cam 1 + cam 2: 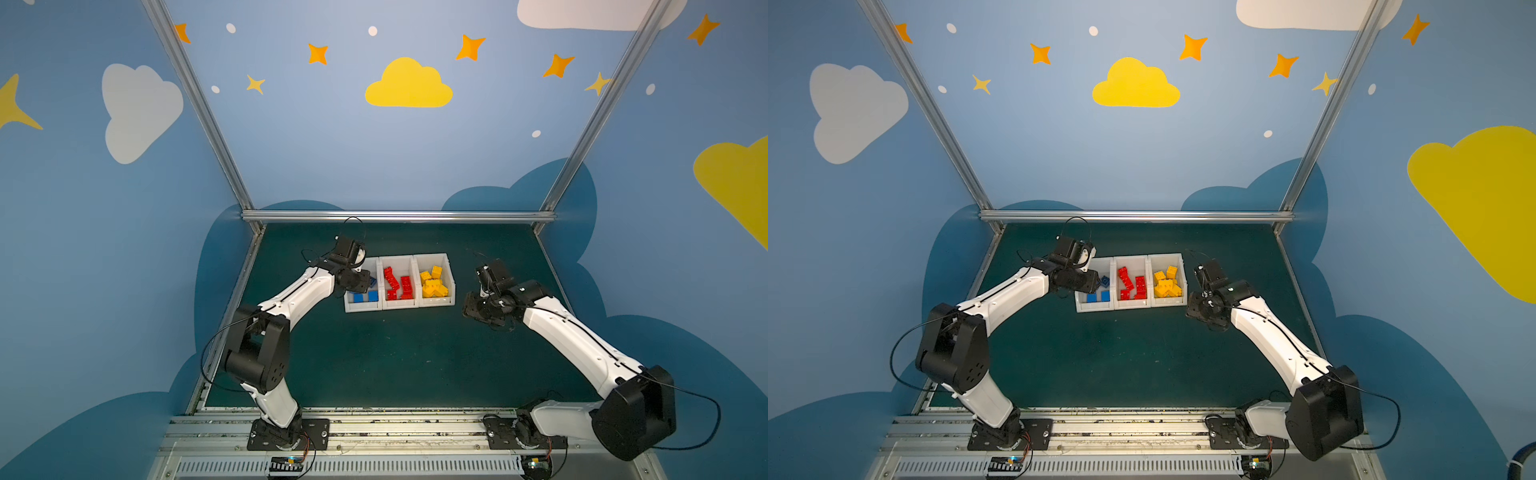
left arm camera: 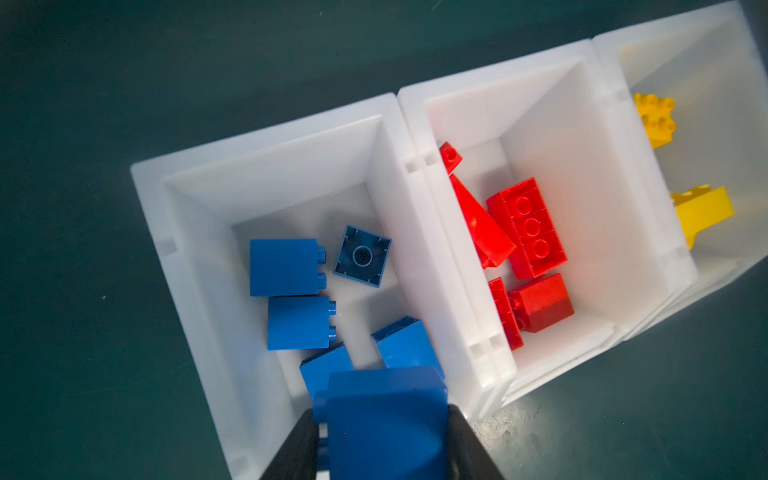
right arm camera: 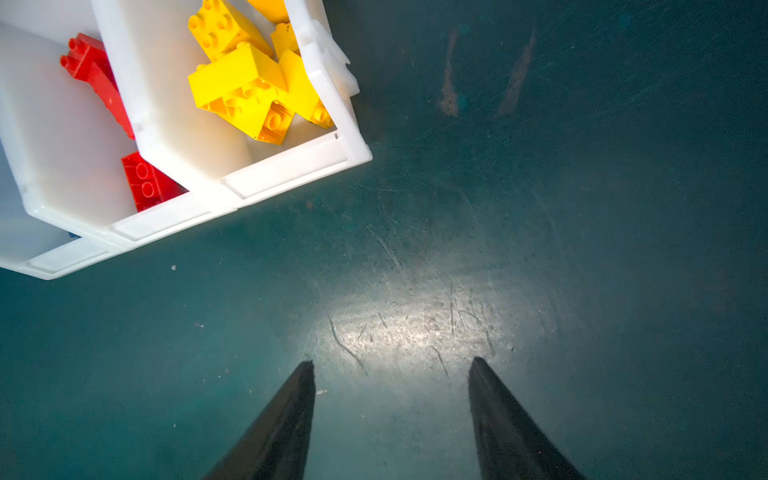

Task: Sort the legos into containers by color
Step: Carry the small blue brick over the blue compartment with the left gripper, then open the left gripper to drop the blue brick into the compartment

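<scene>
Step in hand: placing a brick. The left gripper (image 2: 380, 411) grasps one blue brick (image 2: 382, 428), both fingers against its sides, directly above the end bin (image 2: 266, 137) of the three joined bins (image 1: 399, 308). That bin already holds the other blue bricks (image 2: 286, 266); the red bricks (image 2: 528, 228) fill the middle bin and the yellow bricks (image 3: 245, 87) the far one. The right gripper (image 3: 390, 365) hangs beside the bins over the green mat (image 3: 582, 208), jaws apart and empty. Next move: spread the left jaws so the brick drops inside the walls, then lift straight up clear of the rim. No loose brick shows on the mat in both top views, so this is probably the last placement.
</scene>
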`<move>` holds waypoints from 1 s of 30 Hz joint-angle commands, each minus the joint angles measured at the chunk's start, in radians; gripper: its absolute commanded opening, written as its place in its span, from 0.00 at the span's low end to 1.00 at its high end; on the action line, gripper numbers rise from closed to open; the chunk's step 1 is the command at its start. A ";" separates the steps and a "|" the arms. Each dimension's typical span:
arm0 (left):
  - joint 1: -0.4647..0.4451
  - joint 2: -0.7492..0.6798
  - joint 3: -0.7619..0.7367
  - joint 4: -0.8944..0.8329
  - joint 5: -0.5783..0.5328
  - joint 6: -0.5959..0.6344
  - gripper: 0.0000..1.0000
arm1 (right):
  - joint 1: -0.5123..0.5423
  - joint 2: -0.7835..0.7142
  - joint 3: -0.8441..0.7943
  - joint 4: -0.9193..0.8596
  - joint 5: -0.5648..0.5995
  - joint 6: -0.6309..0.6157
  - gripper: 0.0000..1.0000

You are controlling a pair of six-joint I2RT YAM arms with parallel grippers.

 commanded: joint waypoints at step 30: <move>0.113 -0.452 -0.437 0.376 -0.140 -0.071 0.99 | -0.024 -0.095 -0.052 0.005 0.053 -0.022 0.61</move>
